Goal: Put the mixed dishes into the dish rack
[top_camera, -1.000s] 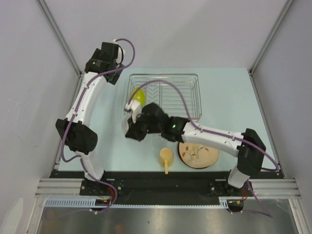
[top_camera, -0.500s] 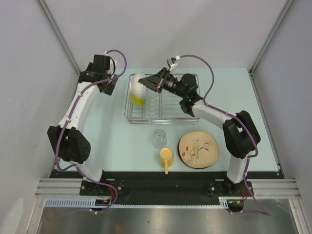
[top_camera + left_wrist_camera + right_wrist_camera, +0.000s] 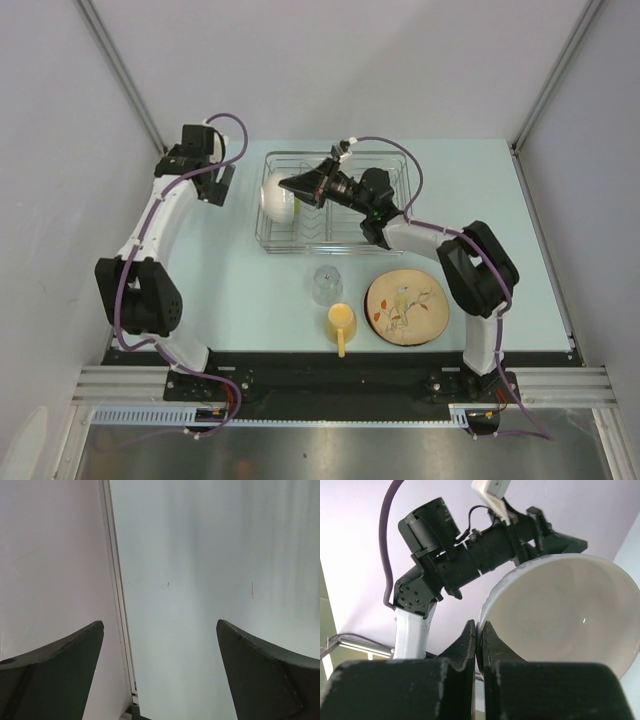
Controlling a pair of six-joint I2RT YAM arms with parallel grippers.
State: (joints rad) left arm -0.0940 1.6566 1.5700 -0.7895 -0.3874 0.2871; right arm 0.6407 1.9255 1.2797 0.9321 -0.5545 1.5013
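My right gripper (image 3: 292, 186) is shut on the rim of the small white bowl (image 3: 277, 197) and holds it tilted over the left end of the silver wire dish rack (image 3: 404, 196). In the right wrist view the fingers (image 3: 479, 630) pinch the bowl's rim (image 3: 565, 615). The lime-green bowl is hidden under the white bowl. The clear glass (image 3: 325, 284), the yellow mug (image 3: 341, 321) and the tan floral plate (image 3: 407, 307) stand on the table in front of the rack. My left gripper (image 3: 220, 184) is open and empty, left of the rack.
The grey side walls close in the light-blue table (image 3: 470, 190). The left wrist view shows only bare table (image 3: 200, 580) and the left wall's edge (image 3: 117, 605). The left arm (image 3: 465, 545) shows behind the bowl in the right wrist view.
My right arm has carried the white bowl from the table's near left up over the rack's left end, covering the green bowl. The left arm drew slightly left.
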